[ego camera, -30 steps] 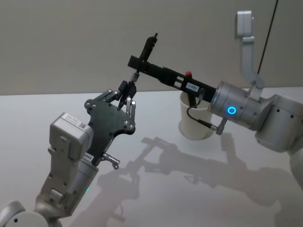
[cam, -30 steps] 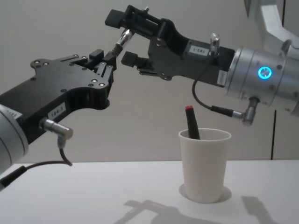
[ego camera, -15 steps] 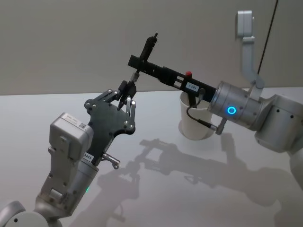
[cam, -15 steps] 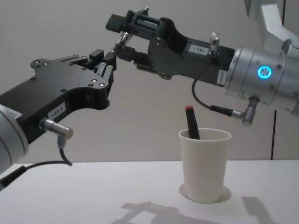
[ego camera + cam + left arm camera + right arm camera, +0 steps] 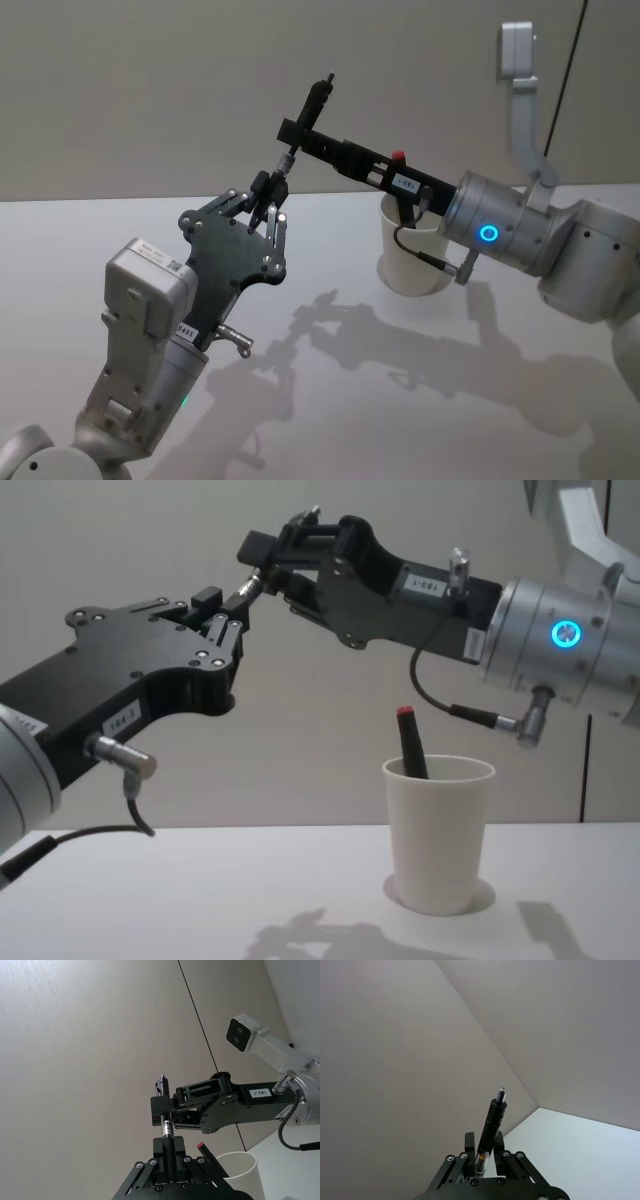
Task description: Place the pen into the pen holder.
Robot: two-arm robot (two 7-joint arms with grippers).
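Because both arms meet in mid-air well above the pale grey table (image 5: pixel 60 230), this looks like a hand-over, not the placement itself. The left tool (image 5: pixel 270 195), a flat black plate-bodied piece rising from the lower left of the head view, is clamped narrowly on the lower end of the pen. It props the pen at a clear slant so that the upper shaft stays free to be taken. The right tool (image 5: pixel 295 135) reaches in from the right edge to the upper centre of the frame. Its jaws are drawn in on the shaft just above the left one's grip, so both tools appear to have the pen at once.

The pen holder (image 5: pixel 440 830), a plain white tapered paper cup with a rolled rim, stands on the table at the lower right of the chest view, beneath the right arm's forearm. That puts it on the right arm's side, which is probably why the pen is being passed over.

The pen (image 5: pixel 305 120), slim and black with a silver band, sits at the upper centre of the head view, apart from the cup. A dark marker with a red cap (image 5: pixel 408 740) already leans inside the cup.
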